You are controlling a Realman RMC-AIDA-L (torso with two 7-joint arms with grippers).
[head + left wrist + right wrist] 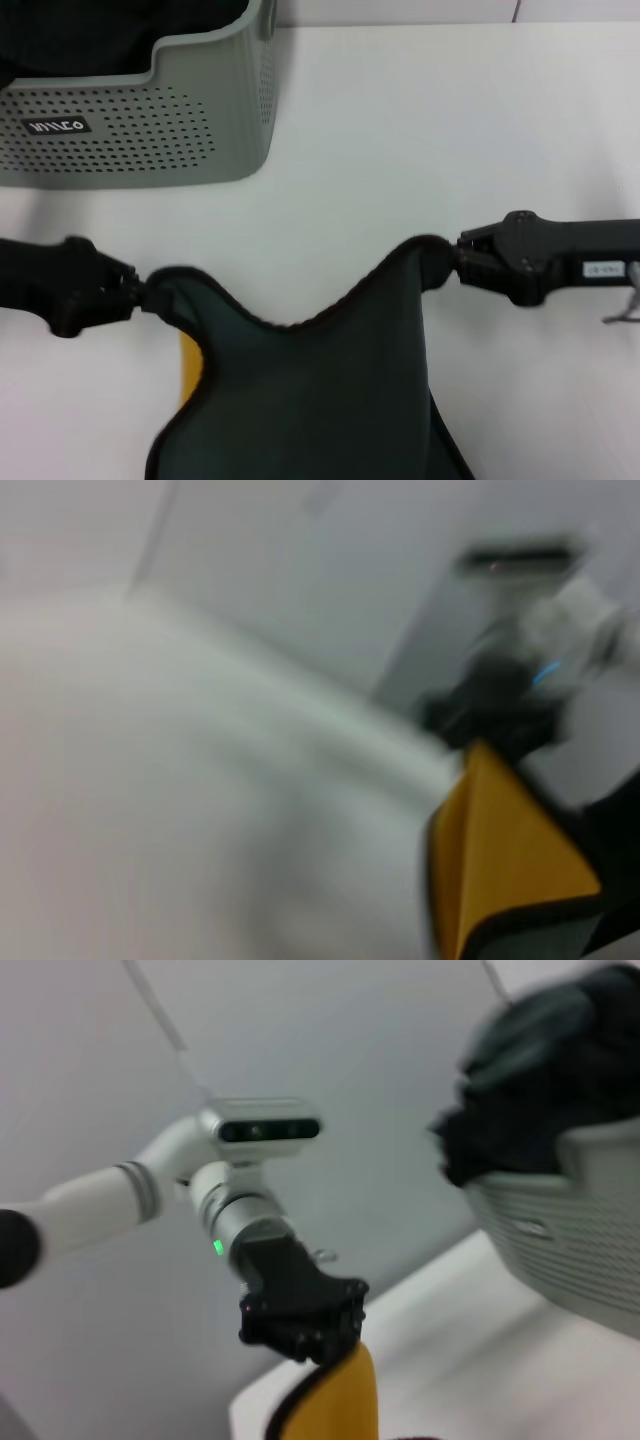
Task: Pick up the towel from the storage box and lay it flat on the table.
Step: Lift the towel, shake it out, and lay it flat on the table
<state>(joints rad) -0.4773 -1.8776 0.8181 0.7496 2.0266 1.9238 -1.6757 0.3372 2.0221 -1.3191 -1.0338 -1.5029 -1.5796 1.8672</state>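
The left gripper (138, 290) and right gripper (455, 258) each pinch a top corner of the towel (320, 400), dark green with yellow behind, hanging over the table (420, 140), while the storage box (150, 130), far left, holds black cloth (550, 1070).

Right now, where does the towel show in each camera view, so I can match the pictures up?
Head view: the towel hangs bottom centre, green side up, stretched between the left gripper and the right gripper.
Left wrist view: its yellow-orange side fills the lower right corner.
Right wrist view: a yellow-orange corner at the bottom centre, under the left gripper.
Shared landmark: the box, also in the right wrist view.
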